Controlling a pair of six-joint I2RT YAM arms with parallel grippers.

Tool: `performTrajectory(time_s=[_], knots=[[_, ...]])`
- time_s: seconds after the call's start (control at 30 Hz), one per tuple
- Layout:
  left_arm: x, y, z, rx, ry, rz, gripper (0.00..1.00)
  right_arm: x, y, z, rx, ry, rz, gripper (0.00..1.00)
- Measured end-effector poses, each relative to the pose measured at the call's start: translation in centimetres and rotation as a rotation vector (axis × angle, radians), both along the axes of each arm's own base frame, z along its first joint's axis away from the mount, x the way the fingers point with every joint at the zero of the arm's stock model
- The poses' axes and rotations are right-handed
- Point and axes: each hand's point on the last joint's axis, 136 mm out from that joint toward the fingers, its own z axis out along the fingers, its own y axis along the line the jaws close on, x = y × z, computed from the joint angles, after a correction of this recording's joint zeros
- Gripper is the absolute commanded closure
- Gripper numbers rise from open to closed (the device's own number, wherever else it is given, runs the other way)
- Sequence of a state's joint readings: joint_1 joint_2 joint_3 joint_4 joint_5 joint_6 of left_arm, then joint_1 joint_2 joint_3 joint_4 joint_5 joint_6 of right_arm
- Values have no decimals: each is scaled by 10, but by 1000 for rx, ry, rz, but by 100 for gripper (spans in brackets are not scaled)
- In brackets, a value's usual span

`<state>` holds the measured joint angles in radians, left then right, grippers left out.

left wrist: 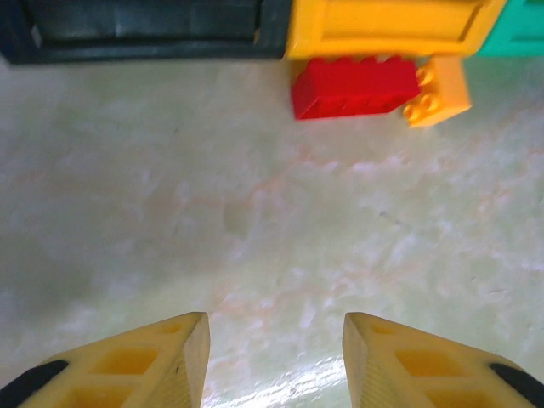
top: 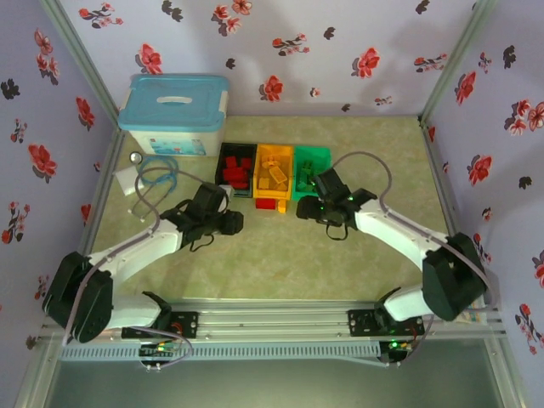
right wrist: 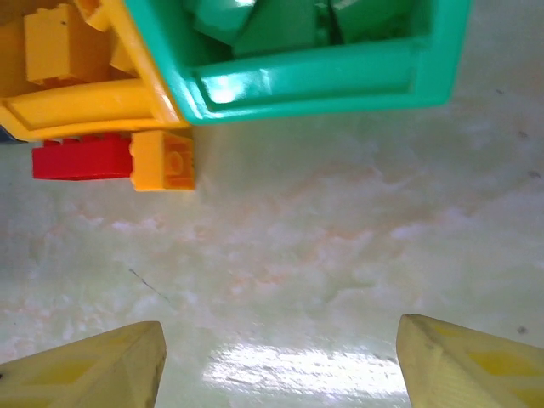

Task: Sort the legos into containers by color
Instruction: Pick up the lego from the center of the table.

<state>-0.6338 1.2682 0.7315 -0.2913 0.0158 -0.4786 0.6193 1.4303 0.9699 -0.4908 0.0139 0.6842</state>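
Red lego brick [left wrist: 353, 85], long axis crosswise, ahead-right of left gripper [left wrist: 274, 330], jaws parted, empty; right gripper [right wrist: 280, 330] likewise agape.

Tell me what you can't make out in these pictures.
- Black bin contents: left wrist view, its near wall and the top edge hide them.
- Green bin brick count: right wrist view, blurred, cropped at top.
- Green bin's near end: top view, right arm covers it.

Probably a lab test booth: floral-papered panels [top: 340, 51] wall the marbled surface [top: 280, 263] from nine to three o'clock, aluminium rail [top: 272, 323] at six.
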Motion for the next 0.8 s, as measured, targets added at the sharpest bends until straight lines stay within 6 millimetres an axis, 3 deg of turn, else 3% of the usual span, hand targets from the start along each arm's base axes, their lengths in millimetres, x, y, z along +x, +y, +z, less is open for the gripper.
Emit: performTrajectory(time_s=[0.23, 0.8], knots=[[-20, 20, -15, -5, 16, 59, 55, 23, 29, 0, -32, 24, 46, 30], [-44, 41, -33, -31, 35, 130, 55, 54, 76, -45, -121, 123, 114, 38]])
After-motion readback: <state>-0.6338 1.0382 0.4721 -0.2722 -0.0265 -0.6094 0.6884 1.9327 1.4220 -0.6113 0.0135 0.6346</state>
